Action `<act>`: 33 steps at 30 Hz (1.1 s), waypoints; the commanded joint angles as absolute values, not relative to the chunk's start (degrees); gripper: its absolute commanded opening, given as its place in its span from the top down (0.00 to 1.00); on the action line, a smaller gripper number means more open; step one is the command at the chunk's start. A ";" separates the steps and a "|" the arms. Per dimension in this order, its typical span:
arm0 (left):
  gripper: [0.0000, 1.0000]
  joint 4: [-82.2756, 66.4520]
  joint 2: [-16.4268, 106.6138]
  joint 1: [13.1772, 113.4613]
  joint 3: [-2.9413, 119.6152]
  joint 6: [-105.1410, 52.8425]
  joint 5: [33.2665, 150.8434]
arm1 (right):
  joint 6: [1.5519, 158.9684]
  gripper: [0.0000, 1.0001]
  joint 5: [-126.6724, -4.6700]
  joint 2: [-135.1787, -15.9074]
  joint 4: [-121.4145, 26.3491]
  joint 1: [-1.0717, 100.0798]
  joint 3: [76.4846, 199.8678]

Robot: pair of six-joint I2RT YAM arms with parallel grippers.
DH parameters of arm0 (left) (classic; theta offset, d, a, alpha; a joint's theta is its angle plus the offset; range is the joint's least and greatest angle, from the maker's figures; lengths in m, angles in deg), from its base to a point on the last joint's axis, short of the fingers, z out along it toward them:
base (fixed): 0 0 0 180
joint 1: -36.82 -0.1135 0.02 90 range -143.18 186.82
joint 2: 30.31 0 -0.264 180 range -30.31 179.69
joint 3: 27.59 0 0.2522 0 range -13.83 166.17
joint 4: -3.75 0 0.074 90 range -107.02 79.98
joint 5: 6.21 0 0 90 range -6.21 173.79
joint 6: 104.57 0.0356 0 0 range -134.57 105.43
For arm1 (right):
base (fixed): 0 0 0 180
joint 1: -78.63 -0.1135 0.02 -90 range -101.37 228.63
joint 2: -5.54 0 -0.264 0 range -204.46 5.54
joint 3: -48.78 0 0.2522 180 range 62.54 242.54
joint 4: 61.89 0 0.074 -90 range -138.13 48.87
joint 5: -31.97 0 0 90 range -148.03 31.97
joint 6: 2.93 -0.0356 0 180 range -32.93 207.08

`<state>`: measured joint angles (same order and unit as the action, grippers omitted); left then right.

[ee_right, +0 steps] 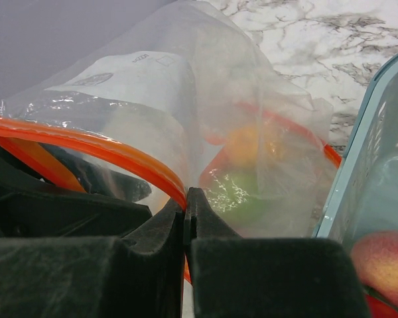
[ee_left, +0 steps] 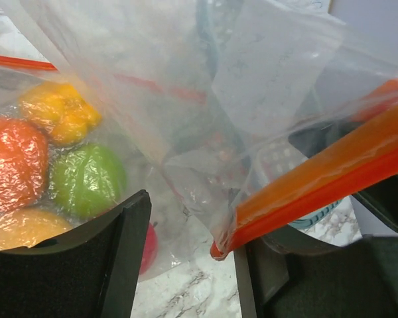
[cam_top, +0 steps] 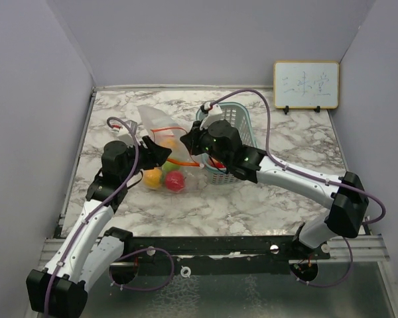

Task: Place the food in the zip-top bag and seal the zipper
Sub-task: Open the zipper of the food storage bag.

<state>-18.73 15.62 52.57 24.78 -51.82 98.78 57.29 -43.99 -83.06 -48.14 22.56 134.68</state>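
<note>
Clamping the zipper (ee_right: 106, 151) at 3 o'clock of the zip-top bag (cam_top: 156, 122) with the right end effector (ee_right: 186, 199), at the centre of the surface (cam_top: 285, 199). Left end effector (ee_left: 192, 228) spread open at 9 o'clock around film, likely limp, slippery and light, with the food (ee_left: 86, 179) inside. Better held by the stiffer strip.

**Three Views Meeting at One Bag**

The top external camera sits high above and behind the near edge of the marble table (cam_top: 272, 199). It looks down and forward from far enough off to take in the table's full width and the back wall (cam_top: 205, 40). The left wrist camera looks out between the fingers (ee_left: 86, 265) of the left gripper (ee_left: 192, 228), very near the zip-top bag (ee_left: 186, 99), facing toward the robot's right. The right wrist camera looks out over the right gripper (ee_right: 187, 199), just as near, facing toward the robot's left, with the teal basket (ee_right: 371, 165) at its right edge. All three views share the bag, its zipper (ee_right: 106, 149) and the food (ee_left: 86, 179) inside. The basket appears in the top and right wrist views.
</note>
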 commanded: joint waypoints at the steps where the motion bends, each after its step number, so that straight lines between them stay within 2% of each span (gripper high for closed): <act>1: 0.46 -7.97 12.97 52.29 21.39 -56.91 100.69 | 53.10 0.98 -42.22 -80.12 -51.86 22.47 133.92; 6: 0.48 1.43 12.46 52.29 16.01 -61.74 103.42 | 50.77 0.98 -43.10 -80.10 -53.24 22.49 133.39; 9: 0.54 5.16 12.57 52.36 13.93 -63.62 103.95 | 49.56 0.98 -43.58 -80.37 -53.94 22.47 133.14; 11: 0.66 5.93 12.58 52.31 13.39 -64.01 103.95 | 48.91 0.98 -43.24 -80.42 -54.46 22.49 132.70; 13: 0.93 5.79 12.42 52.32 13.52 -63.38 103.94 | 48.67 0.98 -42.49 -80.27 -54.57 22.47 132.31; 14: 1.00 4.84 12.20 52.37 13.95 -62.51 103.87 | 48.74 0.98 -41.96 -80.10 -54.48 22.51 132.18; 17: 1.00 -4.56 11.31 52.34 18.75 -57.65 101.69 | 50.53 0.98 -38.66 -79.43 -52.68 22.47 132.17; 21: 1.00 -33.14 13.28 52.36 36.84 -43.76 89.56 | 57.62 0.98 -26.22 -79.67 -45.95 22.82 133.22; 24: 1.00 -48.04 17.51 52.33 48.75 -35.44 84.65 | 62.49 0.98 -17.59 -80.50 -42.95 23.25 133.45; 27: 1.00 -56.06 21.19 52.35 55.93 -32.10 85.82 | 65.01 0.98 -16.15 -81.67 -42.33 23.35 133.60; 30: 1.00 -58.28 23.10 52.30 56.58 -30.96 89.20 | 65.38 0.98 -20.19 -83.42 -40.87 23.40 134.94; 31: 1.00 -58.02 23.35 52.33 55.76 -30.91 90.19 | 65.82 0.96 -22.47 -83.82 -40.95 23.35 135.07; 32: 1.00 -57.35 23.56 52.31 54.72 -31.10 91.04 | 66.75 0.88 -25.68 -83.82 -41.56 23.39 134.94; 33: 1.00 -56.66 23.76 52.35 53.72 -31.43 91.94 | 68.56 0.74 -29.76 -83.65 -43.04 23.35 134.52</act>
<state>-49.52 22.72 52.70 55.84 -35.15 90.67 62.50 -24.77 -81.92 -45.10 22.51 134.20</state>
